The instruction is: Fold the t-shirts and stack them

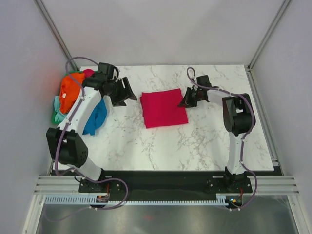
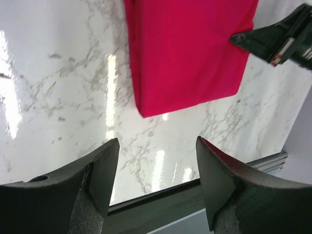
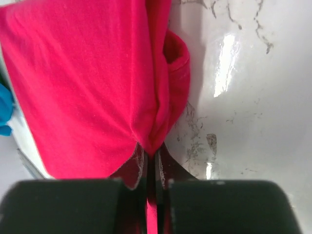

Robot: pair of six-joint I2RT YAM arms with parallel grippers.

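Observation:
A folded magenta-red t-shirt [image 1: 163,108] lies flat in the middle of the marble table [image 1: 204,141]. My right gripper [image 1: 185,100] is shut on its right edge; in the right wrist view the cloth [image 3: 83,83] bunches into the closed jaws of that gripper [image 3: 151,152]. My left gripper [image 1: 129,91] hangs open just left of the shirt, with nothing between its fingers. In the left wrist view the open gripper [image 2: 157,146] sits over bare table, short of the red shirt [image 2: 190,53]. Orange [image 1: 70,90], blue [image 1: 96,117] and pale mint [image 1: 58,113] shirts are piled at the left edge.
The pile of shirts sits partly in a green basket [image 1: 53,117] at the table's left edge, under the left arm. The right gripper's finger [image 2: 273,39] shows at the top right of the left wrist view. White walls enclose the table on three sides.

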